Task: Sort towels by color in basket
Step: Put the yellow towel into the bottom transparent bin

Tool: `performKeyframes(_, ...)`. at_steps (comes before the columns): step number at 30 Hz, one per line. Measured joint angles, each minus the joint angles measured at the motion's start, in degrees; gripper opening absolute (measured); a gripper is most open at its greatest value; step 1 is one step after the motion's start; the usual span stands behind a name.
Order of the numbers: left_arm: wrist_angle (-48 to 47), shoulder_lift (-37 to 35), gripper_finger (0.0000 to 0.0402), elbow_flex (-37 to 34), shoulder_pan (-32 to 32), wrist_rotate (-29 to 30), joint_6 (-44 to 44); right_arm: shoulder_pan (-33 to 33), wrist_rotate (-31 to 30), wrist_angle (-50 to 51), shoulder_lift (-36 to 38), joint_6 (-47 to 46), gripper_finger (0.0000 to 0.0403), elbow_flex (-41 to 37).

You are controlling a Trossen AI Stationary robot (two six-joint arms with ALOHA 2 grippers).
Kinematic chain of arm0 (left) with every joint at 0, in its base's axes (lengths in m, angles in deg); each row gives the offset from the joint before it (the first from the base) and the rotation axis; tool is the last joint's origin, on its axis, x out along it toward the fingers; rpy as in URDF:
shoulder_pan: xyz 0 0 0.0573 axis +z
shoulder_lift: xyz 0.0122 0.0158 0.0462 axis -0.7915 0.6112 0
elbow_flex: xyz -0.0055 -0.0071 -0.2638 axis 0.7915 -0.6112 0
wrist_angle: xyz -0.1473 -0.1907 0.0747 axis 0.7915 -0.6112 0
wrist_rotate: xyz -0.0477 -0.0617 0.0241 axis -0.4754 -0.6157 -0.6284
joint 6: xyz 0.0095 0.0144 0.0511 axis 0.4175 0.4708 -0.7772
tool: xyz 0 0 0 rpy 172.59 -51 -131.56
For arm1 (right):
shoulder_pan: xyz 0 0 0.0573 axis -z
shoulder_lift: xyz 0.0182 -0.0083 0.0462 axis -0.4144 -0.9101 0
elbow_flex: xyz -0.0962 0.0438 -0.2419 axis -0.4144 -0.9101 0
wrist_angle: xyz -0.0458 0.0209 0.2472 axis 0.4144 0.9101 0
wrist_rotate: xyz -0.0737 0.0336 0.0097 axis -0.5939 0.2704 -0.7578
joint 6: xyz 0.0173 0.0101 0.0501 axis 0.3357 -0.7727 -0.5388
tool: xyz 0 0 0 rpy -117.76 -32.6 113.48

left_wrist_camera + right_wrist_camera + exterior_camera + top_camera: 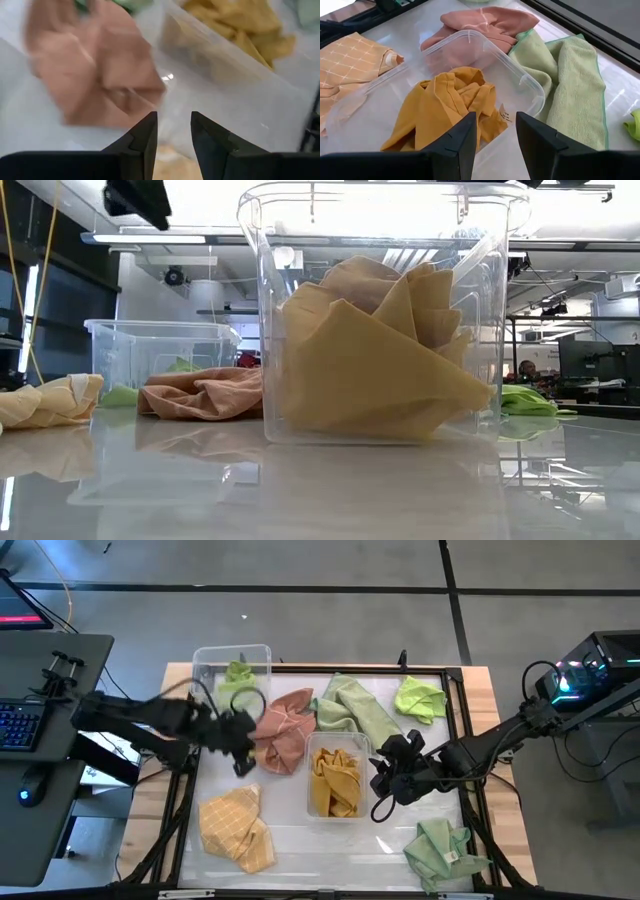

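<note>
A mustard towel (335, 783) (445, 107) lies crumpled inside the near clear bin (312, 802). The salmon towel (282, 730) (95, 70) is bunched on the table left of that bin. The grid-patterned yellow towel (236, 830) rests near the front left. Pale sage towels lie at the far middle (355, 708) and the near right (440, 852). One lime towel (421, 698) is at the far right, and another (238, 674) sits in the far bin (205, 660). My left gripper (246, 752) (174, 131) hovers open by the salmon towel's near left edge. My right gripper (378, 780) (495, 131) hangs open just right of the near bin.
A dark frame (462, 730) borders the white work surface. There is bare surface in front of the near bin (330, 840). Beside the table stand a desk with a keyboard (20, 725) on the left and electronics (590, 670) on the right.
</note>
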Motion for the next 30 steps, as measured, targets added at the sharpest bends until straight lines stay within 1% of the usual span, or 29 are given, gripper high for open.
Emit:
performKeyframes(5, 0.0, 6.2, 0.0101, 0.0, -10.2, -0.8, 8.0, 0.0, -0.1, -0.1, 0.0, 0.2, 0.0133, 0.0)
performKeyframes(8, -0.1, 10.8, 0.0117, 0.0, -14.5, -2.2, 14.0, 0.0, -0.1, -0.2, 0.0, 0.2, 0.0133, 0.0)
performKeyframes(12, -0.1, 17.3, 0.0165, 0.0, -18.1, -10.2, 21.8, -0.2, -0.1, -0.2, 0.0, 0.2, 0.0133, 0.0)
performKeyframes(14, -0.2, 20.6, 0.0194, 0.0, -20.0, -14.3, 24.1, -0.5, -0.3, -0.2, 0.0, 0.2, 0.0133, 0.0)
performKeyframes(16, -0.2, 23.8, 0.0225, 0.0, -22.0, -17.0, 25.7, -0.8, -0.4, -0.2, 0.0, 0.2, 0.0133, 0.0)
performKeyframes(19, -0.3, 28.4, 0.0268, 0.0, -24.6, -18.6, 27.2, -1.5, -0.4, -0.2, 0.0, 0.2, 0.0133, 0.0)
performKeyframes(22, -0.2, 32.6, 0.0297, 0.0, -26.8, -18.3, 27.7, -2.1, -0.4, -0.2, 0.0, -0.1, 0.0133, 0.0)
performKeyframes(26, 0.8, 38.3, 0.0303, 0.0, -28.6, -19.2, 24.5, -2.7, -0.4, -0.4, 0.0, -0.9, 0.0133, 0.0)
performKeyframes(28, 2.0, 39.9, 0.0299, -0.1, -29.0, -19.0, 22.8, -2.9, -0.4, -0.4, 0.0, -1.7, 0.0133, 0.0)
performKeyframes(30, 3.8, 40.2, 0.029, -0.1, -29.1, -17.4, 22.0, -3.2, -0.3, -0.4, 0.0, -2.1, 0.0133, 0.0)
